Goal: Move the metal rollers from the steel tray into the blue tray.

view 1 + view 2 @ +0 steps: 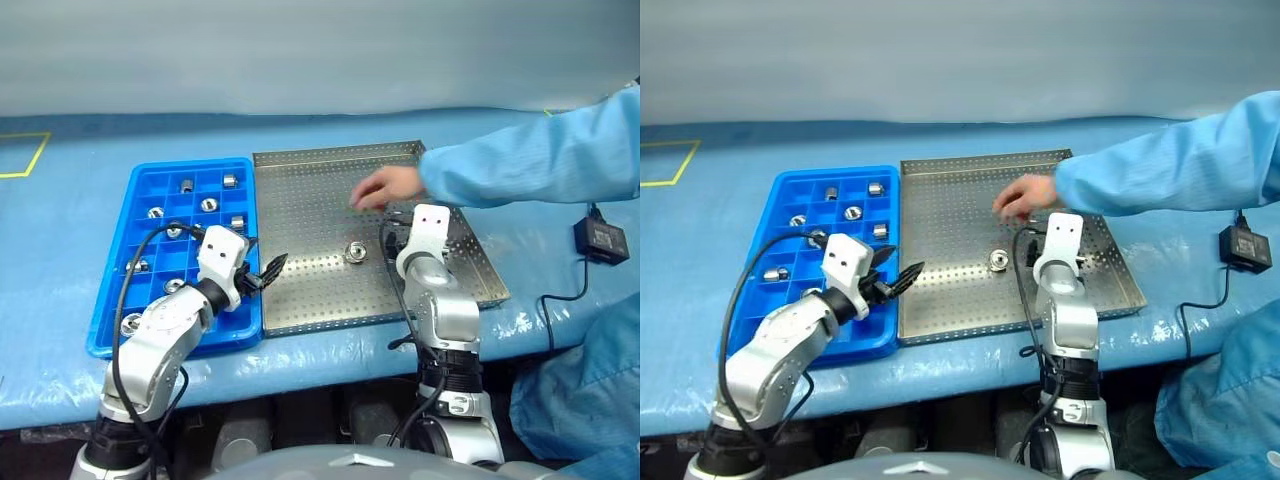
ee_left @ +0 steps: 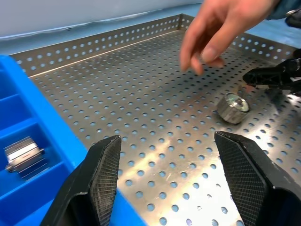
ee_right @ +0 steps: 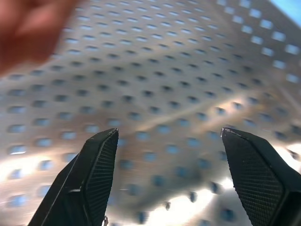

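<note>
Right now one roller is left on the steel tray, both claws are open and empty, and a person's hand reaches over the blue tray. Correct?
Not quite: the person's hand reaches over the steel tray, not the blue tray, as the left eye view shows. The rest stands.

Steel tray (image 1: 300,290): silver, perforated floor, low rim, lying flat. One metal roller (image 1: 356,252) left on it, mid-tray, shiny short cylinder resting on its side rim, hollow end face tilted up. It sits between the two claws: ahead and right of the left gripper (image 1: 266,272), just left of the right gripper (image 2: 270,77); touching neither.

Blue tray (image 1: 115,320): bright blue plastic, square-compartment grid, butted against the steel tray's left rim, directly under and left of the left gripper. Several rollers (image 1: 209,205) already in separate cells, some end-up, some on their side.
</note>
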